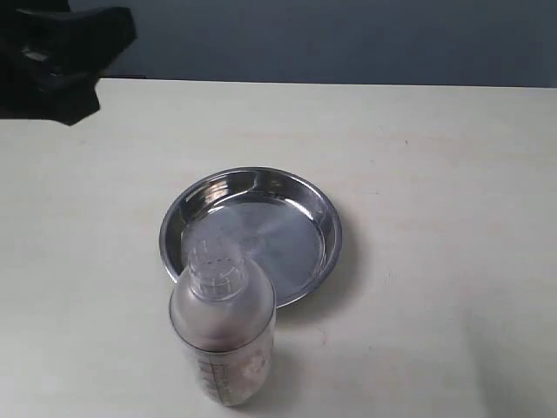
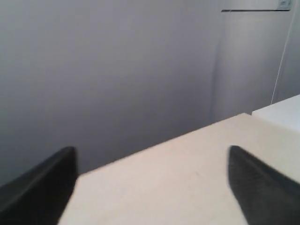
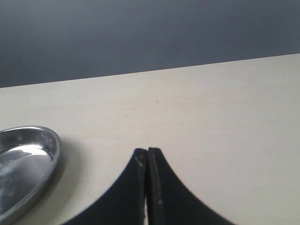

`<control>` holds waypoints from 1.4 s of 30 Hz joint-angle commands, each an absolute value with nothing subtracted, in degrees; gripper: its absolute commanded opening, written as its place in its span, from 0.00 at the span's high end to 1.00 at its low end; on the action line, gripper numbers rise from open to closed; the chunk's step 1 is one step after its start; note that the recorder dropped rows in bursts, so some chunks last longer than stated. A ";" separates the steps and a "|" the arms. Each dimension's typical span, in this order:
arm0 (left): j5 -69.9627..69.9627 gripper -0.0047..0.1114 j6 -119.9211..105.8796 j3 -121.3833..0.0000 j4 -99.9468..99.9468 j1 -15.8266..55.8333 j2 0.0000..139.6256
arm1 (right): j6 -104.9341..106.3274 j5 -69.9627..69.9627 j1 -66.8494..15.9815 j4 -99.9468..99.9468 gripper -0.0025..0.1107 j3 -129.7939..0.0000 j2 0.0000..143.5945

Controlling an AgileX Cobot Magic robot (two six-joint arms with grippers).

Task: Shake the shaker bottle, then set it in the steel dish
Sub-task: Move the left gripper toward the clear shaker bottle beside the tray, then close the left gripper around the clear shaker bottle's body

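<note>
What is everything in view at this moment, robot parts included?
clear frosted plastic shaker bottle: one, brownish-white grains inside, upright on the table by the dish's near edge.
round shiny stainless steel dish: one, silver, mid-table, nothing in it.
table: one, pale cream, under everything.
wall: one, grey-blue, behind the table.
left gripper: one, black, fingers spread apart, holding nothing, top left of the exterior view.
right gripper: one, black, fingers pressed together, over the table beside the dish.
</note>
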State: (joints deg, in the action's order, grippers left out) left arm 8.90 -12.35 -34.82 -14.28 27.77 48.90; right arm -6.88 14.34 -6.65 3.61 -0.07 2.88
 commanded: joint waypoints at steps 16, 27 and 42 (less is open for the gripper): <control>52.83 0.05 22.09 -15.78 23.08 32.83 54.30 | -6.68 13.50 -6.76 3.57 0.99 0.00 3.10; 67.74 0.05 18.96 -11.70 27.47 32.83 72.75 | -6.68 13.36 -6.76 3.57 0.99 0.00 3.10; 69.96 0.06 14.44 -8.03 22.95 32.46 89.68 | -6.68 13.56 -6.76 3.57 0.99 0.00 3.10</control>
